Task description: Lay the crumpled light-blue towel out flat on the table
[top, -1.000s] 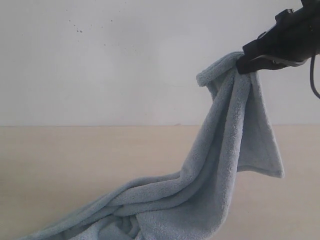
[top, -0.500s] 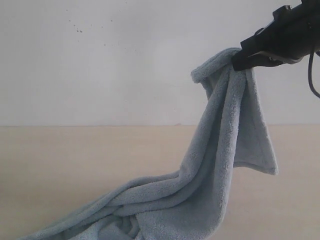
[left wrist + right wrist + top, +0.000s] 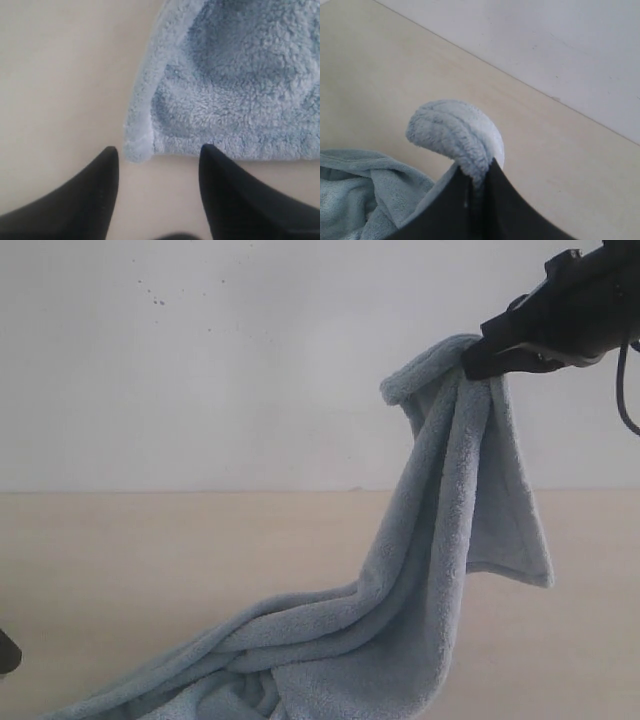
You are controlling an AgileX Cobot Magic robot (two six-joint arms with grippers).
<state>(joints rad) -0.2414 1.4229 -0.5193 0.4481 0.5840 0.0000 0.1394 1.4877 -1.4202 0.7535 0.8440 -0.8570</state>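
Exterior: right tool [image 3: 478,360] is high in front of the white wall [image 3: 200,360], pinching the top edge of the towel [image 3: 440,540]. The cloth hangs down, with its lower part bunched on the tabletop [image 3: 150,570]

Left wrist: left tool [image 3: 158,149] is spread and grips nothing. A towel corner lies on the tabletop just beyond its tips

Right wrist: right tool is pressed together on a towel fold, which bulges past the tips

The towel [image 3: 448,525] hangs from the right end effector [image 3: 472,364], its lower folds lying leftward on the table [image 3: 150,570].
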